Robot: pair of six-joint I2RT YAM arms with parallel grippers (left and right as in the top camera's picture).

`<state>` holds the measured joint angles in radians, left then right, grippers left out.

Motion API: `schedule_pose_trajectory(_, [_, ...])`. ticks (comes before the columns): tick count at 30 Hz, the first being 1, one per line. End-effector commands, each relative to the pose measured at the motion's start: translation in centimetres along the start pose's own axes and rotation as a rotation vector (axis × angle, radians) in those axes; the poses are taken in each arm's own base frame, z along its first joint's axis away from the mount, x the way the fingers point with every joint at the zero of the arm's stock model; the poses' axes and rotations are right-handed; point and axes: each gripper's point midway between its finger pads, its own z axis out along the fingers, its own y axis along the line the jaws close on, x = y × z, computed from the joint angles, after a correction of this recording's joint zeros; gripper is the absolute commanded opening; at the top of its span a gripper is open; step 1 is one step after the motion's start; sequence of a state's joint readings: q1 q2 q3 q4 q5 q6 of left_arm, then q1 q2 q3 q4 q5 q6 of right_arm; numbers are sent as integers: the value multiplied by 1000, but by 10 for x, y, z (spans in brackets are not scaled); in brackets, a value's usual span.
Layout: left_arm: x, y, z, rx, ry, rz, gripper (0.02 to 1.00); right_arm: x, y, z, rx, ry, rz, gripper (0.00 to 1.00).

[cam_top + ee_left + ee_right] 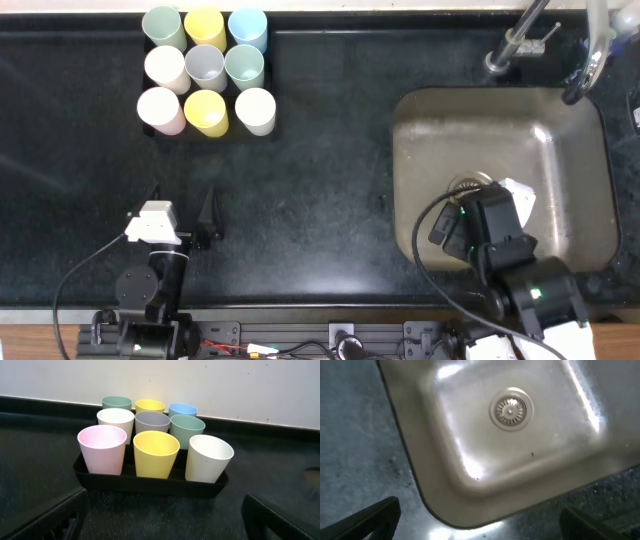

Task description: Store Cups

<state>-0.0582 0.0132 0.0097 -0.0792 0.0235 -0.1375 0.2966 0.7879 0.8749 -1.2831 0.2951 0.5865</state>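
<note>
Several pastel cups stand upright in a black tray (pixel 150 485) at the back left of the dark counter, packed in three rows. The front row holds a pink cup (pixel 102 450), a yellow cup (pixel 156 452) and a white cup (pixel 209 457). From above, the same tray (pixel 271 75) lies well beyond my left gripper (pixel 183 205). The left gripper (pixel 162 515) is open and empty, facing the tray from a short distance. My right gripper (pixel 480 520) is open and empty above the steel sink (pixel 470 480), near its drain (pixel 511 408).
The sink (pixel 420 110) takes up the right side of the counter, with a faucet (pixel 520 40) behind it. The right arm (pixel 495 235) hangs over the basin. Bare dark counter (pixel 320 190) lies between tray and sink.
</note>
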Motion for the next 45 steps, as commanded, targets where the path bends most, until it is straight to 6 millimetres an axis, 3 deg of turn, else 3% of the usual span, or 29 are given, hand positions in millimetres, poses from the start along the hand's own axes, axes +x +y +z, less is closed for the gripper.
schedule_pose_trajectory(1, [0,0,0,2,-3,17,1000,-12,-9,-12,-35,-102,99,998])
schedule_pose_trajectory(7, [0,0,0,2,-2,17,1000,-61,-10,-40,-145,-359,259,998])
schedule_pose_trajectory(12, [0,0,0,2,-3,17,1000,-71,-24,-34,-143,-455,343,998])
schedule_pose_trajectory(16, [0,0,0,2,-2,17,1000,-65,-30,-14,-183,-553,383,996])
schedule_pose_trajectory(23, [0,0,0,2,-2,17,1000,-29,-38,37,-199,-588,395,998])
schedule_pose_trajectory(27, [0,0,0,2,-2,17,1000,-24,-41,49,-208,-623,411,998])
schedule_pose_trajectory(30, [0,0,0,2,-2,17,1000,-36,-38,37,-256,-699,426,998])
schedule_pose_trajectory(36, [0,0,0,2,-2,17,1000,-83,-28,-23,-438,-996,485,996])
schedule_pose_trajectory(39, [0,0,0,2,-3,17,1000,-98,-26,-46,-529,-1140,511,998])
schedule_pose_trajectory(42, [0,0,0,2,-2,17,998,-100,-25,-48,-577,-1216,523,998])
schedule_pose_trajectory(45, [0,0,0,2,-3,17,1000,-95,-25,-28,-561,-1195,521,998])
